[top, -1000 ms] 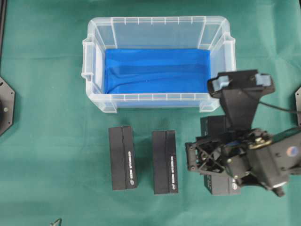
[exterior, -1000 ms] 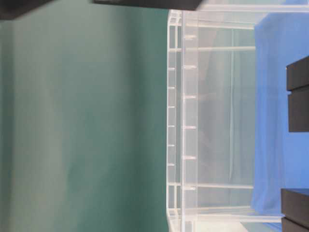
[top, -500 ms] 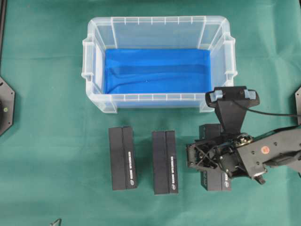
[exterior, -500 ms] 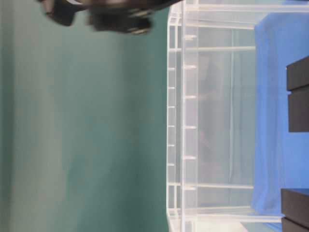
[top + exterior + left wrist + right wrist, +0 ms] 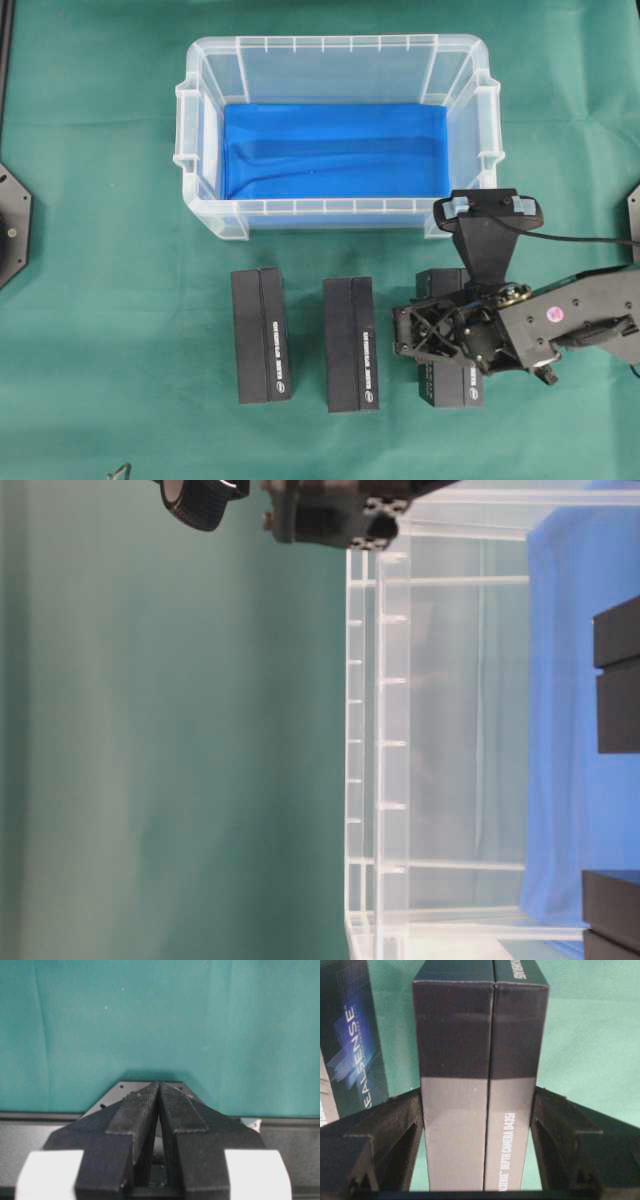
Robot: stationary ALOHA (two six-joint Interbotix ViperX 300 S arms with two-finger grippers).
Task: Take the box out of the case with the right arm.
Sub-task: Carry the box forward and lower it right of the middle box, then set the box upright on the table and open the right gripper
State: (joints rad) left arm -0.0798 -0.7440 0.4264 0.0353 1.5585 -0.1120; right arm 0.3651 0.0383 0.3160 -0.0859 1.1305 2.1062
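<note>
Right gripper [image 5: 412,335] clamps third box [image 5: 480,1085], on the cloth [image 5: 100,300].
Case [image 5: 335,210] at 12 o'clock of box row; left gripper [image 5: 159,1091] clenched, holding nothing.

Two black boxes [image 5: 261,334] [image 5: 351,344] lie side by side on green cloth [image 5: 100,330], apparently apart.

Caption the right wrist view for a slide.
Right hand straddling a black box on green cloth, fingers at both sides.
</note>
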